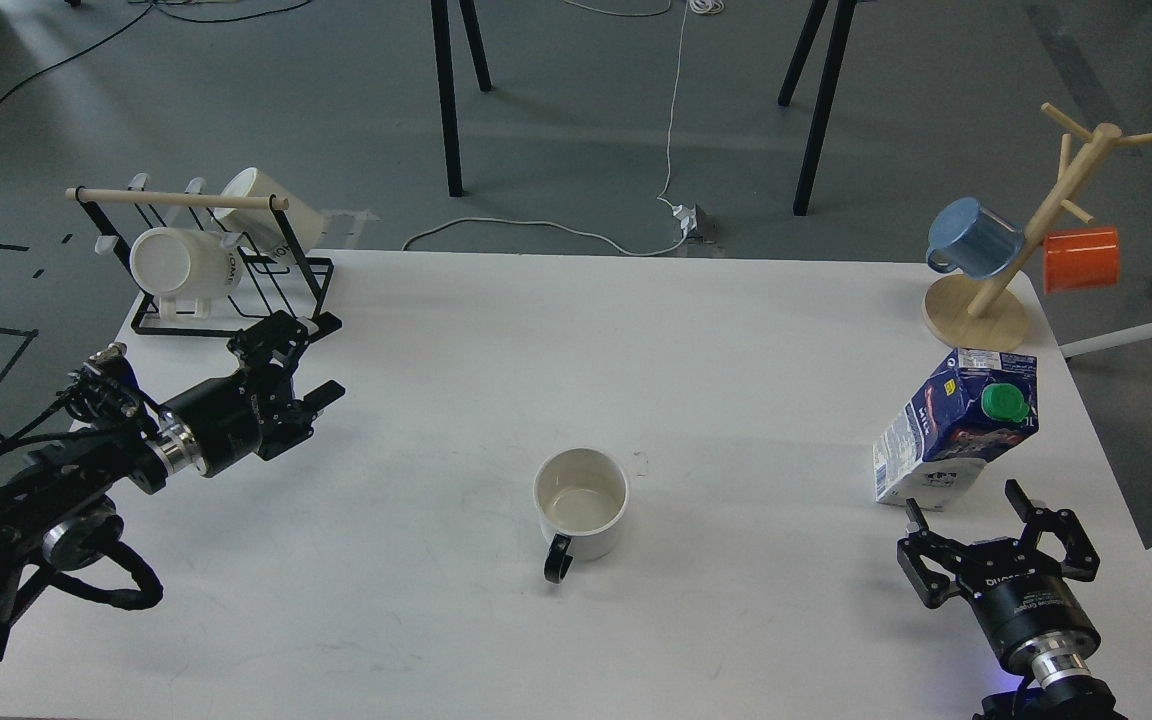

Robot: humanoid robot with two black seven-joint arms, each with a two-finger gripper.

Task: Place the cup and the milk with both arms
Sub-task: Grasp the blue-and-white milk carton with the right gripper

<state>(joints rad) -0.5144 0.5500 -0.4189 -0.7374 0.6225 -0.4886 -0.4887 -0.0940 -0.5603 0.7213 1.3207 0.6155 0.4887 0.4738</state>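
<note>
Right gripper [966,512] just below milk [956,425]

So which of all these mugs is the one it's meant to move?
Look at the white table, near the middle of its front half. The cup stands there alone and upright, apart from the mugs on the black rack and wooden tree. It is plain cream-white, with a black loop handle.

Glossy ceramic cup [581,502], printed paper milk carton [956,428], matt white table [756,330].
</note>
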